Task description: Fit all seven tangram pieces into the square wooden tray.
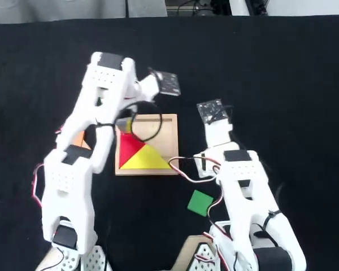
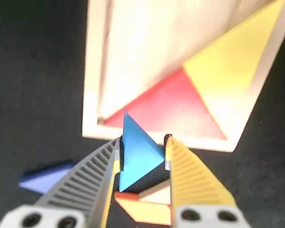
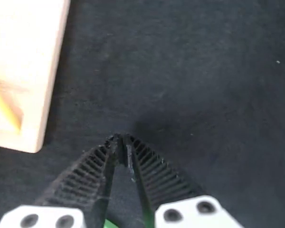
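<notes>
The square wooden tray (image 1: 165,131) lies mid-table with a red triangle (image 1: 130,147) and a yellow triangle (image 1: 148,159) inside. My left gripper (image 2: 142,140) is shut on a small blue triangle (image 2: 137,156), held just above the tray's rim (image 2: 92,71) beside the red triangle (image 2: 171,107) and the yellow triangle (image 2: 228,71). In the high view the left gripper (image 1: 124,125) hangs over the tray's left side. My right gripper (image 3: 121,142) is shut and empty, low over the black cloth beside a corner of the tray (image 3: 31,95).
A green square (image 1: 200,202) lies on the cloth in front of the tray, next to the right arm. An orange piece (image 1: 81,138) sits left of the tray, under the left arm. It shows as the orange piece (image 2: 137,209) below the gripper, with a purple-blue piece (image 2: 42,178) nearby.
</notes>
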Controlling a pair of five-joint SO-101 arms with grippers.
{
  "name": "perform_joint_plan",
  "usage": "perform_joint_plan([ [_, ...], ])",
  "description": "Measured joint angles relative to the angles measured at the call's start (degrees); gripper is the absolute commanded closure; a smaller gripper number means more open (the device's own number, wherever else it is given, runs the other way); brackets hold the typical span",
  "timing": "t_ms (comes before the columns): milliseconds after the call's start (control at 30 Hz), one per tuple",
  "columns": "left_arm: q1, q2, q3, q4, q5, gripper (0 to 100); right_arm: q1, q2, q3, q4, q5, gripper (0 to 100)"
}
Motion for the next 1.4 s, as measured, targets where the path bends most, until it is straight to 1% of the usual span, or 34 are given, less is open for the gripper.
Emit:
perform_joint_plan([
  [133,3.69,0.00,0.00,0.09,1.14,92,0.79,0.00,0.00,0.00,0.00,98.7],
  [233,4.84,0.00,0.00,-1.05,1.49,92,0.70,0.00,0.00,0.00,0.00,98.7],
  [367,4.75,0.00,0.09,-2.99,1.49,90,0.79,0.00,0.00,0.00,0.00,98.7],
  [500,4.75,0.97,0.53,-6.59,1.49,79,0.79,0.00,0.00,0.00,0.00,98.7],
  [567,4.57,2.90,0.44,-8.26,1.67,76,0.79,0.00,0.00,0.00,0.00,98.7],
  [767,2.37,6.42,0.35,-9.58,1.67,76,0.79,0.00,0.00,0.00,0.00,98.7],
  [933,1.32,6.68,0.26,-9.58,1.76,76,0.79,0.00,0.00,0.00,0.00,98.7],
  [1033,1.32,6.68,-0.35,-9.41,4.40,76,0.79,0.00,0.00,0.00,0.00,98.7],
  [1167,4.75,6.68,-2.99,-9.58,11.87,76,0.79,0.00,0.00,0.00,0.00,98.7],
  [1267,7.12,6.68,-3.34,-10.37,13.10,76,0.79,0.00,0.00,0.00,0.00,98.7],
  [1400,7.03,9.93,-3.78,-13.63,13.71,76,0.79,0.00,0.00,0.00,0.00,98.7],
])
